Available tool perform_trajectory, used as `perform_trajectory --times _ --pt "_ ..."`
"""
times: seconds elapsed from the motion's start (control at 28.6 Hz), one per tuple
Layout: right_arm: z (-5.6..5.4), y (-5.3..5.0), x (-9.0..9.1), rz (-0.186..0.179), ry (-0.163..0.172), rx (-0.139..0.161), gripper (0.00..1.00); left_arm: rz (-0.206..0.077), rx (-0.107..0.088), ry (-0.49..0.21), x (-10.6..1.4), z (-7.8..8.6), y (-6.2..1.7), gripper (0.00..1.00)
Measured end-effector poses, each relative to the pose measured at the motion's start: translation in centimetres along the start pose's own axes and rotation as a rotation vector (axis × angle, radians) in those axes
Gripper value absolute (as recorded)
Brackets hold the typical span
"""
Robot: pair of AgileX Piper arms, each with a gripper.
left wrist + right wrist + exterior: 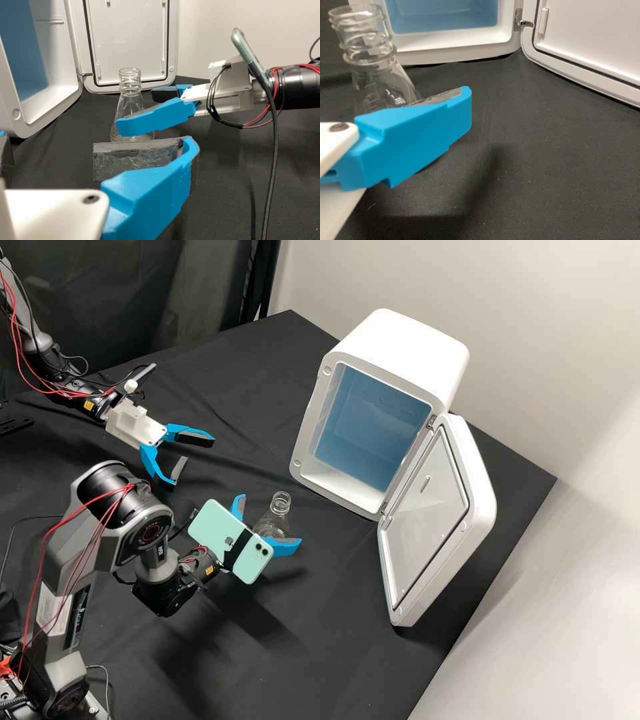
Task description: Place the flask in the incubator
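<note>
**Gripper state.** My right gripper [270, 527] is open, its two blue fingers straddling the flask [281, 505] low on the body. I cannot tell whether either pad already touches the glass. My left gripper [197, 457] hangs open and empty at about 10 o'clock from the flask, well apart from it.

**Hazards.**
- Slip: the fingers sit on a sloped wall. In my judgement, closing there could push the smooth glass down and out of the grip, or tilt it.
- Tipping: if one pad lands before the other, the flask may be pushed over on the worktop [320, 640].
- Collision: the incubator [400, 353] stands at about 2 o'clock from the flask. Its door [433, 520] hangs wide open at the cabinet's 4 o'clock side. The phone [230, 540] strapped to my right wrist sticks out sideways and could catch the door or the opening's rim. A high carry could knock the flask's neck on the upper rim.

**Flask.** Clear glass, conical, with a wide base and a narrow ribbed neck. The mouth is open with no cap, and the flask looks empty. It stands upright on the worktop, outside the incubator.
</note>
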Motion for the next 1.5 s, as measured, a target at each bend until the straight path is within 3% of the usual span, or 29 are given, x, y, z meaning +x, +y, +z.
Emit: perform_trajectory --times 0.38,0.56,0.73,1.5 --pt "0.3 0.0 1.8 0.010 0.005 0.000 1.00 0.005 0.002 -0.001 0.0 0.0 0.15 1.00" --pt "0.6 0.0 2.7 0.024 -0.008 0.007 1.00 0.012 0.005 -0.003 -0.1 0.1 0.35 1.00" --pt "0.6 0.1 3.4 0.032 -0.003 -0.013 1.00 0.012 0.005 -0.003 -0.1 0.1 0.35 1.00" --pt "0.6 0.2 3.6 0.042 -0.008 -0.009 1.00 0.018 0.009 -0.008 -0.1 0.3 0.55 1.00"
